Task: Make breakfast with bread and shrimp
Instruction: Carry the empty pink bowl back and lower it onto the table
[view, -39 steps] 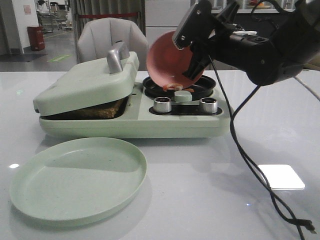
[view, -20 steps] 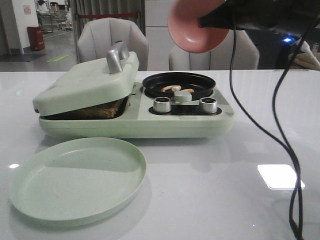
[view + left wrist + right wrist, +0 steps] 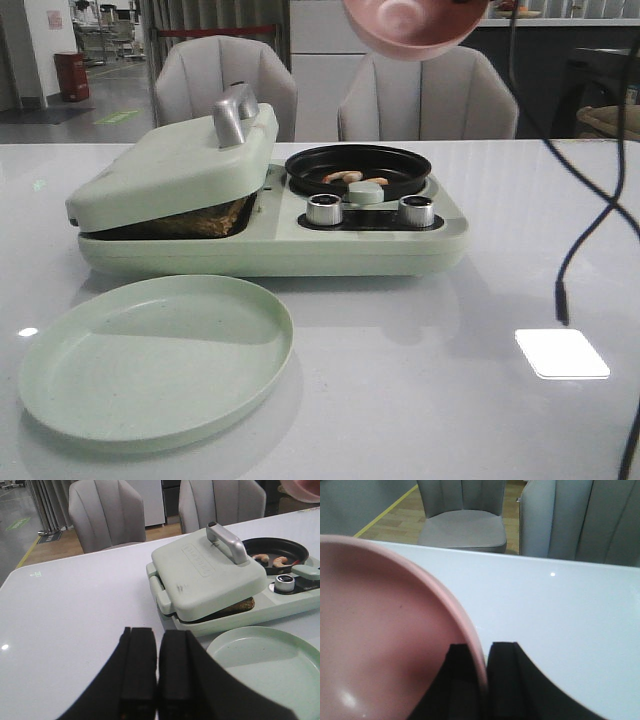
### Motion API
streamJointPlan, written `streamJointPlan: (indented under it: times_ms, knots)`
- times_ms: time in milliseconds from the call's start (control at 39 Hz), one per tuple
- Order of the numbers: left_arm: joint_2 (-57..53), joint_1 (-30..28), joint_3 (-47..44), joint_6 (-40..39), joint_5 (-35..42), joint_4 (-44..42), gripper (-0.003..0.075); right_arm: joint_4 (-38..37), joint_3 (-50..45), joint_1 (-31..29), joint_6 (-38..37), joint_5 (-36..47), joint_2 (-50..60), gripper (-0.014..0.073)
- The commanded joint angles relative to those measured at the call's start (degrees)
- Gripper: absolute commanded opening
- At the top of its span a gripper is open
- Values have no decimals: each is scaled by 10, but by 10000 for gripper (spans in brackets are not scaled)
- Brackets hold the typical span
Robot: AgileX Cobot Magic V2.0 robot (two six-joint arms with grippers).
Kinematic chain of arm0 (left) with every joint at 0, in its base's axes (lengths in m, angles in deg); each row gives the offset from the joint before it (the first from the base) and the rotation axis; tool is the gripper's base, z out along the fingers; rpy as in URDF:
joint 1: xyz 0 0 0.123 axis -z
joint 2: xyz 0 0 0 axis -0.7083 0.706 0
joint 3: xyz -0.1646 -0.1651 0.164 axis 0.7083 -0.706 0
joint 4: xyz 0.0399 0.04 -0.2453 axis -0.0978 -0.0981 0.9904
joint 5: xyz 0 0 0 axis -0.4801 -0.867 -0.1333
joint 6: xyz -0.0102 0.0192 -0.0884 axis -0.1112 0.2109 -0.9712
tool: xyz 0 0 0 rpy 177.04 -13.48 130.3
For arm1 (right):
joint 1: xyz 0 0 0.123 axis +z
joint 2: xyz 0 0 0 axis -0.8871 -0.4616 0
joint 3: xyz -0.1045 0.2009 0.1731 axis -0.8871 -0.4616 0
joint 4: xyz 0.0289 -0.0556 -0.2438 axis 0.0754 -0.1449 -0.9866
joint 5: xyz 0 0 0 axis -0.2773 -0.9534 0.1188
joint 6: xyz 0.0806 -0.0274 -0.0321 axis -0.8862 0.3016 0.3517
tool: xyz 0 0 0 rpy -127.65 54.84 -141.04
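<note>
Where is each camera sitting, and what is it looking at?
Front: faces forward over the table at the maker and plate; only the bowl shows, no arm.
Left wrist: above the left gripper, jaws shut, looking at the maker.
Right wrist: above the right gripper, pinching the bowl's rim.
Front and left wrist share the shrimp.

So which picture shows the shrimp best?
The left wrist view: it looks down into the black pan, so the curled shrimp show clearly. The front view sees the shrimp side-on, half hidden by the rim. The right wrist view shows none, only the pink bowl.
</note>
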Motion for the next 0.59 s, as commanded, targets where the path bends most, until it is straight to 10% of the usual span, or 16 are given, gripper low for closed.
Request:
streamJointPlan:
  times_ms: [0, 231, 564]
  knots:
    - [7, 5, 15, -7, 43, 5, 114, 4, 24, -27, -3, -39, 56, 142]
    - [7, 5, 15, -7, 43, 5, 114, 3, 8, -88, -3, -178, 78, 142]
    - [7, 5, 15, -7, 43, 5, 113, 11, -144, -142, -49, -158, 78, 142]
